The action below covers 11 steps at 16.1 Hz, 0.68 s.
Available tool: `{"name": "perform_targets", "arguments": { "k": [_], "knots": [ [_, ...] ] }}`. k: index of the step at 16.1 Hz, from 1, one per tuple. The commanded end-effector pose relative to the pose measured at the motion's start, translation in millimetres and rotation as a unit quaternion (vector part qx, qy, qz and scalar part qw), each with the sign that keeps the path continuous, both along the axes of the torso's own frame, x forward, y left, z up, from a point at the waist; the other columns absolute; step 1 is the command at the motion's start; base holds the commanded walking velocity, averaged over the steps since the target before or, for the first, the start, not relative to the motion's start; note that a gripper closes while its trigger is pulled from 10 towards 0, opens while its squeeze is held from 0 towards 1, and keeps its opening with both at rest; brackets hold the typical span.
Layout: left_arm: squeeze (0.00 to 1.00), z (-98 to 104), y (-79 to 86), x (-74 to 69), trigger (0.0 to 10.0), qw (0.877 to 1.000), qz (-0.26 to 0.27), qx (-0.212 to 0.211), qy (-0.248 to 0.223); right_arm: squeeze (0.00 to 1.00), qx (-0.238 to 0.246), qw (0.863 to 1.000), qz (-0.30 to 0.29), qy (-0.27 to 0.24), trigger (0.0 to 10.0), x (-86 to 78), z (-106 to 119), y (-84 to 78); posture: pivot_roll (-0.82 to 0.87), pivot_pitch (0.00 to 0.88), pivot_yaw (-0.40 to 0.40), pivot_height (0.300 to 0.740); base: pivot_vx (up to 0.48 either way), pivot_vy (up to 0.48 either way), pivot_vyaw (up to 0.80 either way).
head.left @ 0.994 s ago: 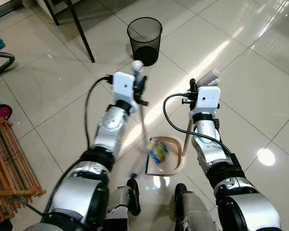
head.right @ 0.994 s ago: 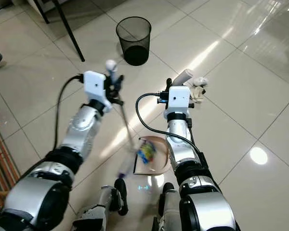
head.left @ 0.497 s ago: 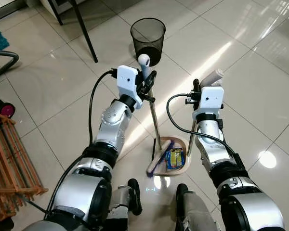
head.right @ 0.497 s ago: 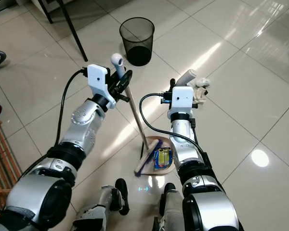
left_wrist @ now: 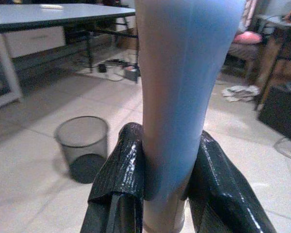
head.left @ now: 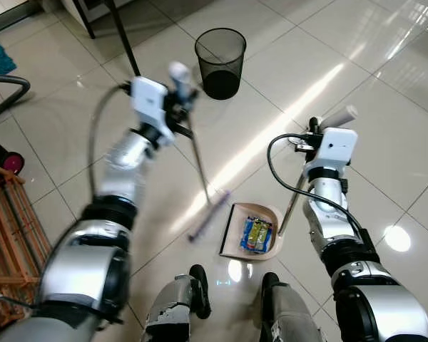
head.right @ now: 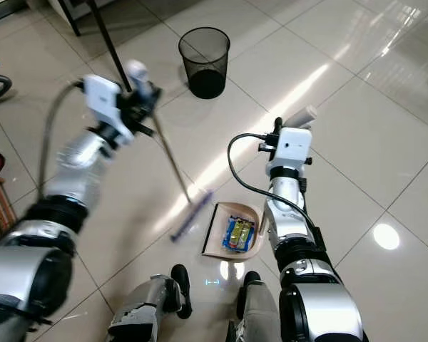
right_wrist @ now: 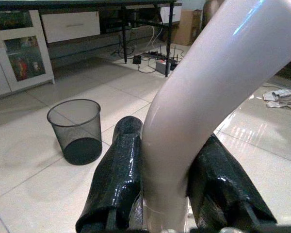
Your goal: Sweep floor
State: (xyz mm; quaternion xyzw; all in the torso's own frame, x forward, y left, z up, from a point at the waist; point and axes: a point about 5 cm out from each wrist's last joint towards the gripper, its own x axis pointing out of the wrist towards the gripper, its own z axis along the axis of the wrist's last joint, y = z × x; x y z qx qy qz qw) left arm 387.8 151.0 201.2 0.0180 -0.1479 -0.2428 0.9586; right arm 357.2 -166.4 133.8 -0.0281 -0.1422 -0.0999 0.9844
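Observation:
My left gripper (head.left: 183, 100) is shut on the top of the broom handle (left_wrist: 169, 97), out to the left and blurred with motion. The broom's purple brush head (head.left: 208, 215) rests on the tiles just left of the dustpan. My right gripper (head.left: 321, 127) is shut on the pale dustpan handle (right_wrist: 203, 97), which runs down to the beige dustpan (head.left: 267, 214) on the floor in front of my feet. A blue and yellow wrapper (head.left: 255, 234) lies inside the pan.
A black mesh waste bin (head.left: 220, 62) stands on the tiles ahead, also in both wrist views (right_wrist: 77, 130). Black table legs (head.left: 125, 35) are at the far left, a wooden rack (head.left: 14, 242) at the left edge. Glossy tile floor lies to the right.
My left arm has swung out to the left, carrying the broom head off the dustpan onto the floor beside it. The wrapper stays in the pan, which has shifted slightly right.

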Motion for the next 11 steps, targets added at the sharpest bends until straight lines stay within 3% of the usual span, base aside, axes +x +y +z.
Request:
{"name": "perform_targets", "arguments": {
  "k": [1, 4, 5, 8, 9, 11],
  "knots": [
    [0.00, 2.0, 18.8, 0.7, 10.0, 1.000, 0.024, -0.006, 0.003, 0.00, 0.013, 1.000, -0.017, -0.018, 10.0, -2.4, 4.2, -8.8, 0.06, 0.203, 0.092, 0.740, 0.000, 0.000, 0.00],
    [0.00, -16.5, 45.2, -1.8, 10.0, 0.994, 0.100, 0.010, 0.043, 0.00, 0.038, 0.998, -0.023, -0.052, 10.0, -8.5, 15.5, -14.6, 0.04, 0.173, 0.096, 0.740, 0.000, 0.000, 0.00],
    [0.00, -22.1, 48.8, -4.9, 10.0, 0.993, 0.105, -0.002, 0.049, 0.00, 0.046, 0.996, -0.027, -0.066, 10.0, -11.4, 23.1, -17.5, 0.02, 0.171, 0.094, 0.740, 0.000, 0.000, 0.00],
    [0.00, -32.6, 45.5, -11.1, 10.0, 0.993, 0.100, -0.012, 0.056, 0.00, 0.044, 0.996, -0.015, -0.074, 10.0, -13.8, 35.3, -18.6, 0.01, 0.150, 0.082, 0.740, 0.000, 0.000, 0.00],
    [0.00, -39.9, 35.1, -22.8, 10.0, 0.994, 0.105, -0.012, 0.037, 0.00, 0.035, 0.995, -0.005, -0.096, 10.0, -17.6, 62.4, -21.2, -0.01, 0.150, 0.073, 0.740, 0.000, 0.000, 0.00],
    [0.00, -42.7, 27.8, -36.9, 10.0, 0.994, 0.100, -0.027, 0.030, 0.00, 0.044, 0.992, 0.001, -0.116, 10.0, -21.2, 93.0, -25.7, -0.03, 0.148, 0.063, 0.740, 0.000, 0.000, 0.00]
  ]
}}
